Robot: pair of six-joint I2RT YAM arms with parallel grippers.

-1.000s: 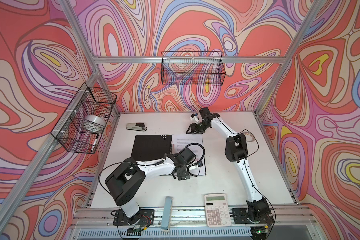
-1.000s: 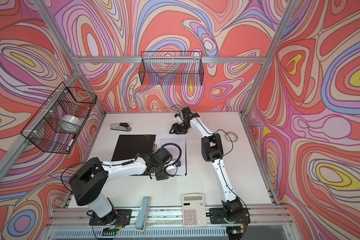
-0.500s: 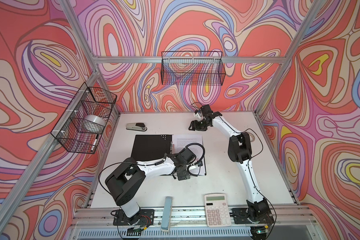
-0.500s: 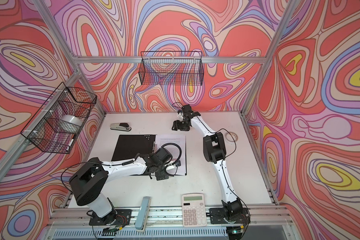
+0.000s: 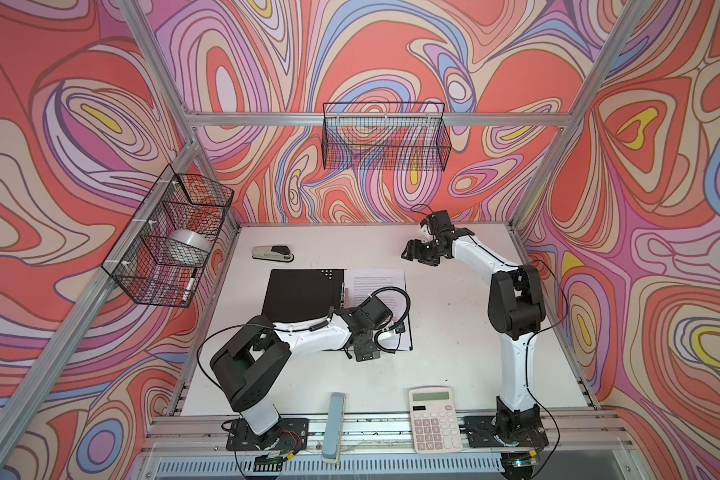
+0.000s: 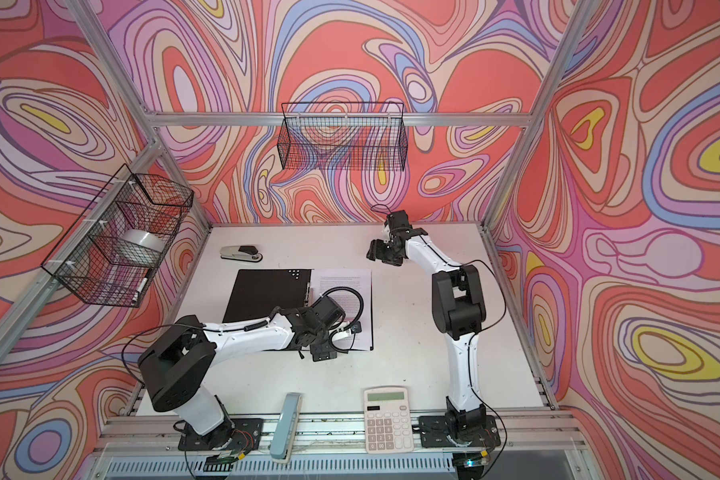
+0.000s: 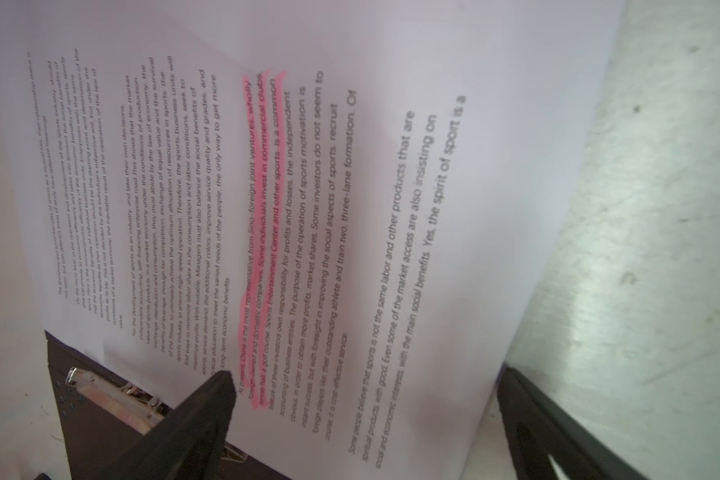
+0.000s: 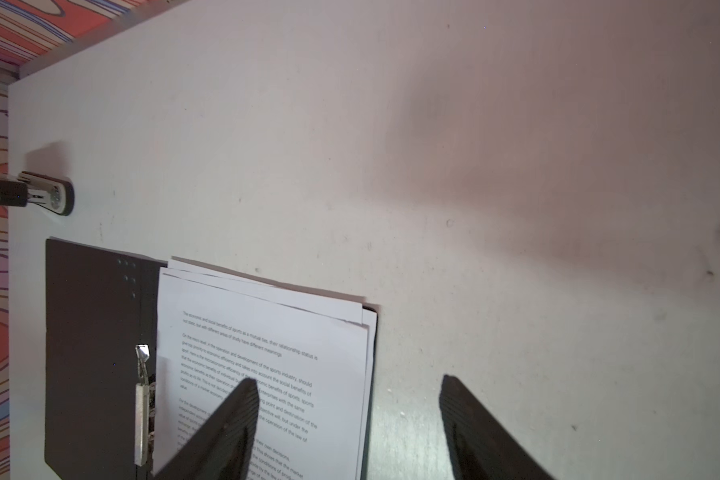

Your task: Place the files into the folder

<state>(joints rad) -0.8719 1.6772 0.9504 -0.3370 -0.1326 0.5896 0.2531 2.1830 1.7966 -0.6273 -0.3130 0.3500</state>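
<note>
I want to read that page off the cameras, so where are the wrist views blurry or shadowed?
Left wrist view: the files read fairly clearly near the pink highlight, the small far text smears, and the dark fingers are soft. Right wrist view: the text is small, a broad pinkish shadow lies on the table, and the stapler throws a soft one.
</note>
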